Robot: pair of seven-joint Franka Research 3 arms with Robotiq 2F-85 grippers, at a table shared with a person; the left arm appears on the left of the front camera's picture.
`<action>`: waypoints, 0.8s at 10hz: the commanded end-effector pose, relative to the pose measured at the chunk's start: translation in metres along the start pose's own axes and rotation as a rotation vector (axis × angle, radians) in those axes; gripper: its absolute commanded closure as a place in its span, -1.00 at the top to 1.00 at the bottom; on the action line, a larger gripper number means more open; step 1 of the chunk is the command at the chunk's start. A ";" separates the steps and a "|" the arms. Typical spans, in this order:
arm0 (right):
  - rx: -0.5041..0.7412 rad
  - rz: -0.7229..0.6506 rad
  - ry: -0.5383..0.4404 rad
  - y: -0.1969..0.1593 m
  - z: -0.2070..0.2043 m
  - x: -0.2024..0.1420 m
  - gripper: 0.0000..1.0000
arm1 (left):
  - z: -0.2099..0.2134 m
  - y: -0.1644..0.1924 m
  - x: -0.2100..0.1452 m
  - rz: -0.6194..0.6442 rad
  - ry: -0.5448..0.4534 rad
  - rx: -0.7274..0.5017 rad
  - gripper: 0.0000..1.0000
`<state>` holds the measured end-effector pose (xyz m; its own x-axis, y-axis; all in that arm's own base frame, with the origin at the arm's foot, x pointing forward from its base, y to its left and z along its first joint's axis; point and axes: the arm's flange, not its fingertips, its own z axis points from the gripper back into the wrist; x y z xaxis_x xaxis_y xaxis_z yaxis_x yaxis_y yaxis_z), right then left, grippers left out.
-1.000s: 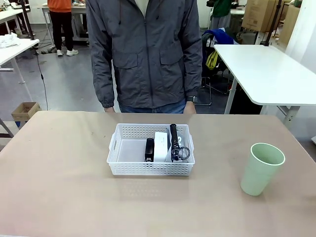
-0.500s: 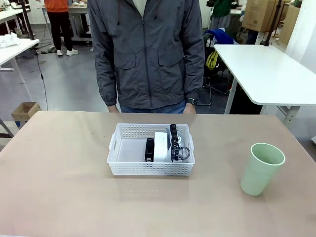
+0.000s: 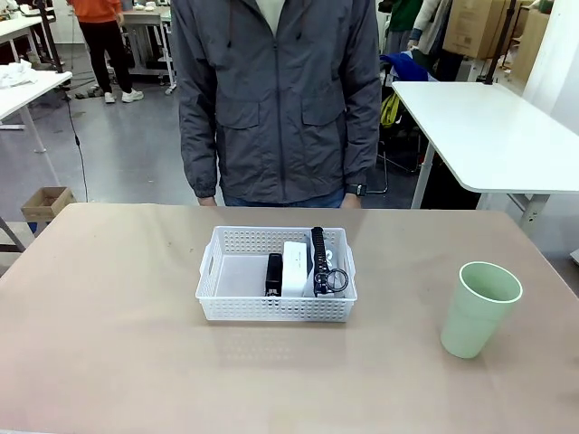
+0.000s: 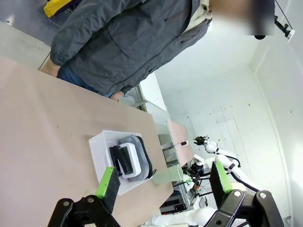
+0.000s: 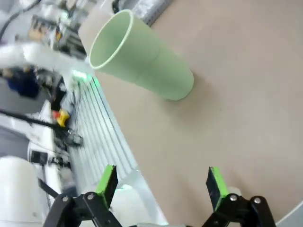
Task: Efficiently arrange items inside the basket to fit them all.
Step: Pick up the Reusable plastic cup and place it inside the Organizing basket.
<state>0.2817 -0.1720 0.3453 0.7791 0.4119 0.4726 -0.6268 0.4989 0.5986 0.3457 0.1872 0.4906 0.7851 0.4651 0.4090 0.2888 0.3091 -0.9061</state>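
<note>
L hand (image 4: pixel 165 177) fingers apart, empty, aimed twd basket (image 4: pixel 96 153); R hand (image 5: pixel 162 179) apart, empty, nr cup (image 5: pixel 142 56).

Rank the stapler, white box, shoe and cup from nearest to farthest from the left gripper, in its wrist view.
1. Stapler, at the basket's near side.
2. White box, beside the stapler.
3. Shoe, behind the box.
4. Cup, on the table past the basket.
</note>
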 end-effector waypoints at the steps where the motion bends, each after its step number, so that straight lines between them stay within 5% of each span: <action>1: -0.049 0.488 -0.089 -0.007 -0.030 0.001 1.00 | 0.001 -0.002 -0.002 0.002 0.002 0.004 1.00; 2: -0.046 0.589 -0.102 -0.014 -0.035 0.002 1.00 | 0.001 -0.002 -0.002 0.002 0.002 0.004 1.00; 3: -0.051 0.767 -0.215 -0.018 -0.040 0.004 1.00 | 0.001 -0.002 -0.002 0.002 0.002 0.004 1.00; 5: 0.166 0.956 -0.222 -0.022 -0.054 0.004 1.00 | 0.001 -0.002 -0.002 0.002 0.002 0.004 1.00; 8: 0.217 0.920 -0.149 -0.036 -0.069 0.007 1.00 | 0.001 -0.002 -0.002 0.002 0.002 0.004 1.00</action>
<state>0.3021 -0.1240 0.2889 -0.0302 0.4380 0.8985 -0.9939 -0.1085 0.0195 0.3460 0.1874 0.4899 0.7857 0.4655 0.4074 0.2871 0.3089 -0.9067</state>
